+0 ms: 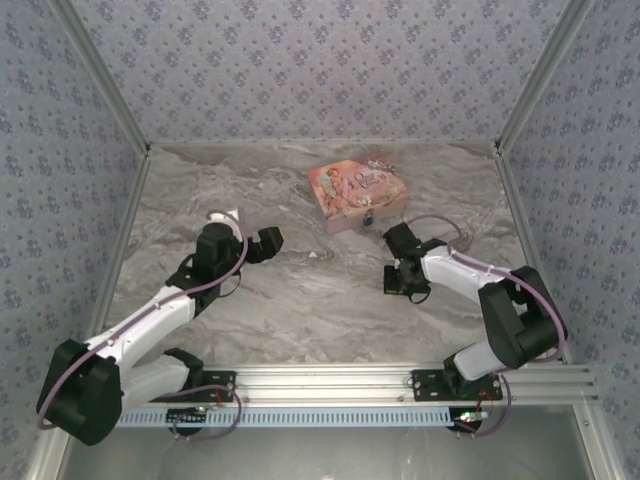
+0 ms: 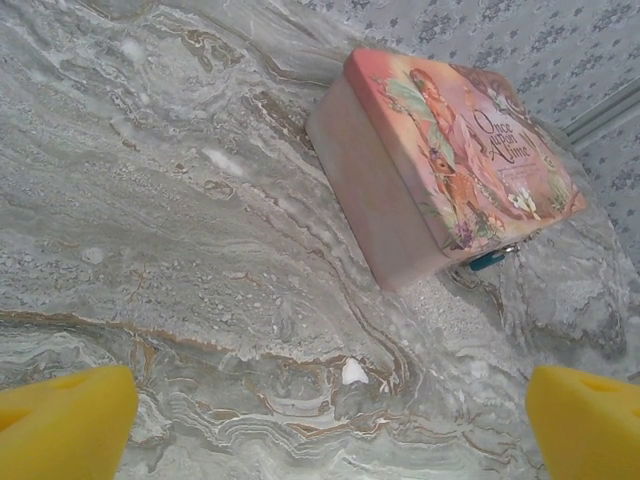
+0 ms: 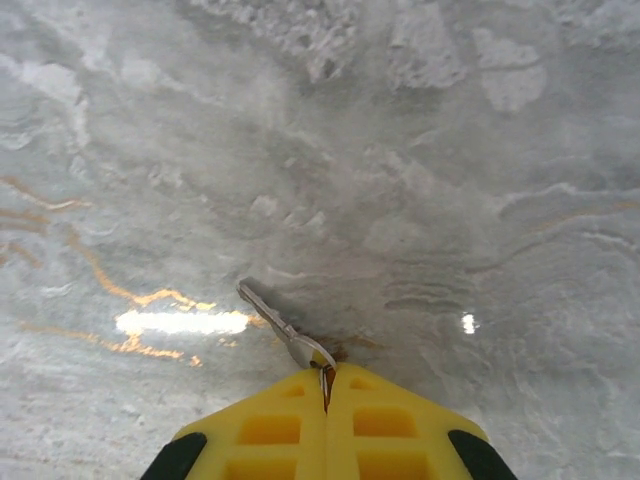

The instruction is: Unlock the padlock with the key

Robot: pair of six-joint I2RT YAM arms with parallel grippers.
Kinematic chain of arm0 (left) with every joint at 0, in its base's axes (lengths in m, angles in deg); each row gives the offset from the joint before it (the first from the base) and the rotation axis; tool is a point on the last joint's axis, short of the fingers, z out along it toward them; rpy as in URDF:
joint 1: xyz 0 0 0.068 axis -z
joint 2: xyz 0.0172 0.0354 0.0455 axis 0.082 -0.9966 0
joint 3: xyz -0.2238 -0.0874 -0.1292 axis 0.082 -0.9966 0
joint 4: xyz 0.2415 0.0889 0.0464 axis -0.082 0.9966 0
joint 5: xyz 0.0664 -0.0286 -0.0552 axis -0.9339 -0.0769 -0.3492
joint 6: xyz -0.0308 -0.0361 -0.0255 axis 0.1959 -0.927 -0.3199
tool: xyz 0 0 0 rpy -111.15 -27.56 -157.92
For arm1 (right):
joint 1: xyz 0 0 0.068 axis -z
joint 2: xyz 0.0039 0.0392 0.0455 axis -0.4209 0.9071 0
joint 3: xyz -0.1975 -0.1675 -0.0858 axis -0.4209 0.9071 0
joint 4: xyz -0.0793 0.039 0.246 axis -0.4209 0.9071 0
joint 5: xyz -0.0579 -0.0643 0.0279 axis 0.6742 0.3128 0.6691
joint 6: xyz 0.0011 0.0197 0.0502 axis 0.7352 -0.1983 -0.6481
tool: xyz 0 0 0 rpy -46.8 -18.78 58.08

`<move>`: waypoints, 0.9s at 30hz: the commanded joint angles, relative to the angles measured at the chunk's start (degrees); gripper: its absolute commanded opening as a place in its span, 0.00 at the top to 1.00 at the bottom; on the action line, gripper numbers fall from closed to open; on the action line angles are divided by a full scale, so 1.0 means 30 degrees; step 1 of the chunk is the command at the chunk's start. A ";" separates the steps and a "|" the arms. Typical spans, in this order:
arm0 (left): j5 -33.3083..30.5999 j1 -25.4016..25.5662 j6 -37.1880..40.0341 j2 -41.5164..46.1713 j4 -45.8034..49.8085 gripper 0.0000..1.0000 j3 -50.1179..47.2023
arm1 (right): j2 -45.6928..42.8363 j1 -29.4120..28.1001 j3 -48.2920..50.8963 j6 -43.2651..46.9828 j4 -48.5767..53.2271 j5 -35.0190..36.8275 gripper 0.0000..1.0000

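Observation:
The tiny blue padlock [image 1: 369,217] hangs on the front of the pink illustrated box [image 1: 357,190]; in the left wrist view just its blue body [image 2: 488,260] peeks from under the box's [image 2: 450,150] near corner. My right gripper [image 3: 327,370] is shut on the head of a small silvery key [image 3: 270,318], whose blade sticks out to the upper left just above the marble. From the top, this gripper [image 1: 395,283] points down, in front of the box. My left gripper [image 1: 268,240] is open and holds nothing, left of the box, its yellow fingertips [image 2: 60,420] wide apart.
The marble-patterned table [image 1: 300,310] is bounded by patterned walls on three sides. A small white speck [image 2: 354,372] lies on the table between my left fingers and the box. The aluminium rail [image 1: 400,385] with the arm bases runs along the near edge.

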 commanded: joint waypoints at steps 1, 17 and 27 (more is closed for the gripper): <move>0.0298 0.0118 -0.0228 0.0637 -0.0182 0.01 0.0744 | -0.1514 0.0476 0.0782 0.0647 -0.1436 -0.2432 1.00; 0.4361 0.3855 -0.0406 -0.2110 -0.3635 0.21 0.4023 | -0.7374 0.0347 0.2601 -0.5734 -1.2614 -0.7776 1.00; 0.4965 0.5985 -0.1042 -0.6046 -0.6215 0.34 0.6427 | -0.8095 -0.1080 0.1543 -0.6718 -1.3656 -0.8122 1.00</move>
